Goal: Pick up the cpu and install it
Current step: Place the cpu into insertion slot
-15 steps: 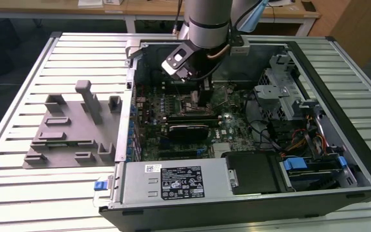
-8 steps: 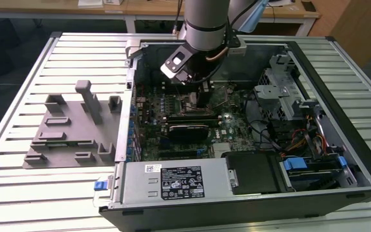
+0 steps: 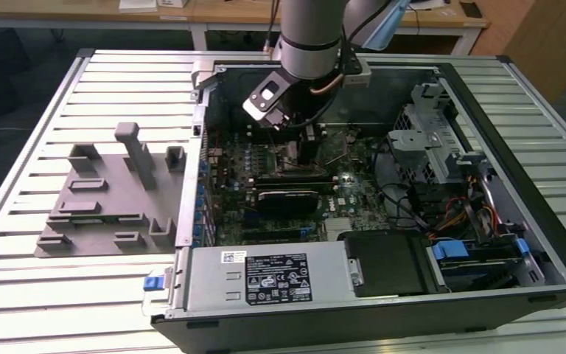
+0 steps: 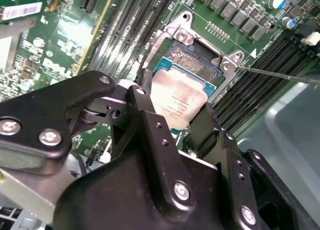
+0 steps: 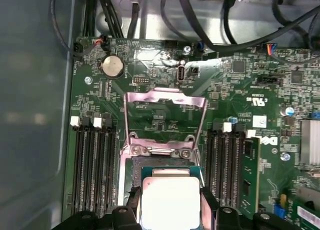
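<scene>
Where the arm stood: the grey arm [image 3: 308, 37] hung from above into the open computer case [image 3: 362, 324], over the green motherboard [image 3: 352, 192].
Gripper: in the second wrist view, the gripper [image 4: 176, 104] had its two black fingers [image 4: 150, 112] drawn in against opposite edges of the cpu, gripping it; the gap between them was no wider than the chip.
Cpu: the cpu [image 5: 170, 200] lay flat between the fingers, pale metal top upward, directly at the socket; whether it was fully seated could not be told.
Socket: the socket [image 4: 192, 60] sat on the motherboard, partly covered by the chip.
Load plate: the metal load plate [image 5: 165, 96] stood raised off the socket.
Lever: a thin metal rod [image 4: 280, 74] ran out from one corner of the socket frame.
Memory slots: long black slots [image 5: 92, 165] flanked the socket on both sides.
Fixture: a grey plastic fixture [image 3: 116, 199] rested on the slatted table [image 3: 27, 295], to the exterior view's left of the case and well apart from the gripper.
</scene>
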`<control>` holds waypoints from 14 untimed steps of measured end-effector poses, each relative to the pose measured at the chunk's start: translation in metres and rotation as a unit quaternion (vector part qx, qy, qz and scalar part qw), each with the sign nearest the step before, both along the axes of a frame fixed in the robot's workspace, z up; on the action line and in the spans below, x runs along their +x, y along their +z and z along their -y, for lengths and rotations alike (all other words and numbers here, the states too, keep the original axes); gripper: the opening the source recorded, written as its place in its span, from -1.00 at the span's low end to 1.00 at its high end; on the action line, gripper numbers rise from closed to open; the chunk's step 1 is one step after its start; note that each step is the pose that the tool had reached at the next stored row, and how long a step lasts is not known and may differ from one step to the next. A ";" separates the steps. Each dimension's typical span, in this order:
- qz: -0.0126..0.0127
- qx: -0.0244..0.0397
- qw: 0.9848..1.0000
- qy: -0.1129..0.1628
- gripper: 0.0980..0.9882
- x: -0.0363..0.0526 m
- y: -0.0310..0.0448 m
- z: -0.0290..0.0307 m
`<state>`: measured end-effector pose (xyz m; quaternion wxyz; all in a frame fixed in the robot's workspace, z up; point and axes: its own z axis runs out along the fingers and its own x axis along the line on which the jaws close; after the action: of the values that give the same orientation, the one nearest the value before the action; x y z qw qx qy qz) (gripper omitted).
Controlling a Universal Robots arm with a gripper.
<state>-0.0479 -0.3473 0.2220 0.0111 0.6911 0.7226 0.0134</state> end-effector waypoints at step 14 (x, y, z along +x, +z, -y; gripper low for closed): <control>0.000 -0.005 1.000 -0.005 0.00 -0.0044 -0.0179 -0.0085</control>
<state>-0.0523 -0.3388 0.2041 0.0148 0.6943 0.7194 0.0094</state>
